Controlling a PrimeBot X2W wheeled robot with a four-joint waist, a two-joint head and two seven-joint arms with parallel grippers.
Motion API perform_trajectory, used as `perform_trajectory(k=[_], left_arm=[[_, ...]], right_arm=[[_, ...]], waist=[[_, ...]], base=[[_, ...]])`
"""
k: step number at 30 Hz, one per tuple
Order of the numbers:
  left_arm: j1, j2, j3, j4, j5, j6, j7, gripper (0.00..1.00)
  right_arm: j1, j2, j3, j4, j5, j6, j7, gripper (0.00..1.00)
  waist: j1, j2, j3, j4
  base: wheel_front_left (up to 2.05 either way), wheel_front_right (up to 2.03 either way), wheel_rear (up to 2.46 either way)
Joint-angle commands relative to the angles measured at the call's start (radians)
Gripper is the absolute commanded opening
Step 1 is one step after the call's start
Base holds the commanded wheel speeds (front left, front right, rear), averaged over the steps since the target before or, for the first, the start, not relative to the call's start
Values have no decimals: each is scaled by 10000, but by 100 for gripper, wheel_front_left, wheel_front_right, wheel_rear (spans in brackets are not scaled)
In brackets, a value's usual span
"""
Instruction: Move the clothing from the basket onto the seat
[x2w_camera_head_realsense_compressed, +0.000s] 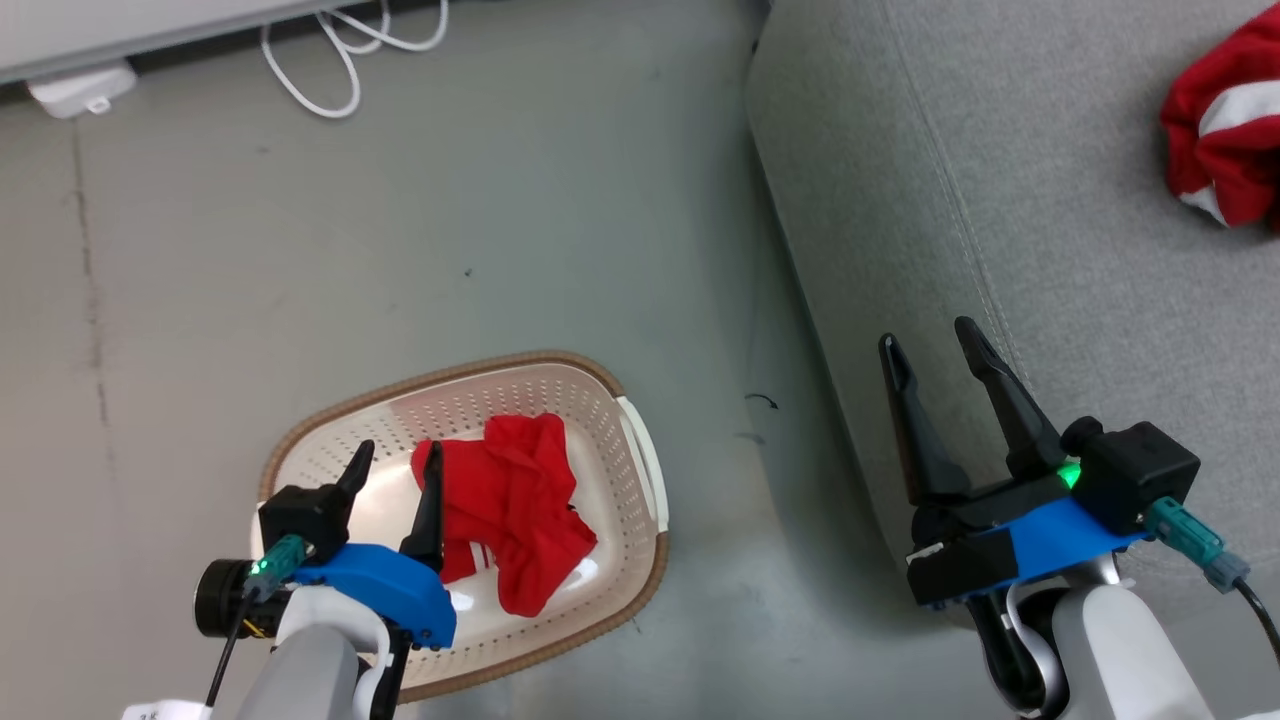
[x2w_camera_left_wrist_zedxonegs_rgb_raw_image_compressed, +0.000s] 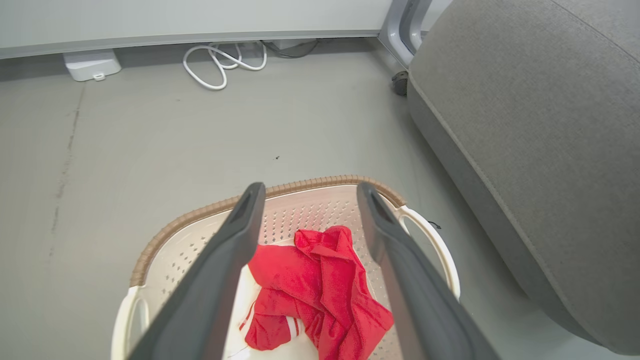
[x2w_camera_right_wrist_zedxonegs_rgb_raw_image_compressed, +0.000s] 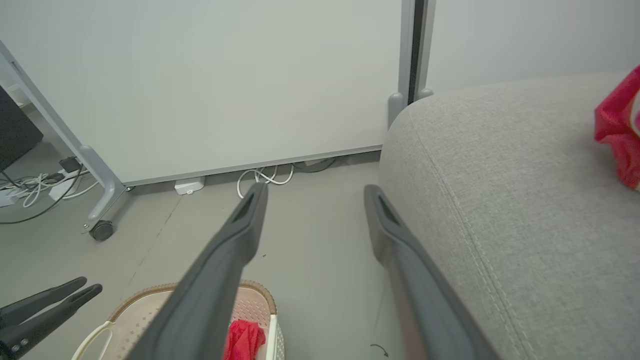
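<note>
Clothing: one red garment (x2w_camera_head_realsense_compressed: 510, 510) in the basket (x2w_camera_head_realsense_compressed: 590, 420), second garment (x2w_camera_head_realsense_compressed: 1220, 150) on the seat (x2w_camera_head_realsense_compressed: 1000, 200)
Left gripper (x2w_camera_head_realsense_compressed: 400, 447): I see it spread over basket
Right gripper (x2w_camera_head_realsense_compressed: 926, 333): spread, empty

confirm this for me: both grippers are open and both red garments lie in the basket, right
Not quite. The left gripper and right gripper are open, but just one red garment lies in the basket. The second garment lies on the seat, as the head view shows.
</note>
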Motion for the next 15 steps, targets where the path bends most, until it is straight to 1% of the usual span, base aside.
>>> perform_trajectory(k=[1, 9, 15], left_arm=[[-369, 120, -199, 254, -150, -67, 19, 100], [-1450, 735, -1731, 1721, -1086, -44, 400, 100], [-2033, 1199, -2908, 2382, -1916, -45, 561, 100]], right_arm=[[-215, 7, 34, 31, -2, 5, -101, 100], [-562, 10, 238, 284, 355, 5, -570, 100], [-766, 10, 515, 525, 672, 5, -868, 100]], waist=[[-2, 0, 856, -733], [-2, 0, 2014, -1395], [-2, 0, 2639, -1700]], base=[[0, 0, 0], [0, 0, 0], [0, 0, 0]])
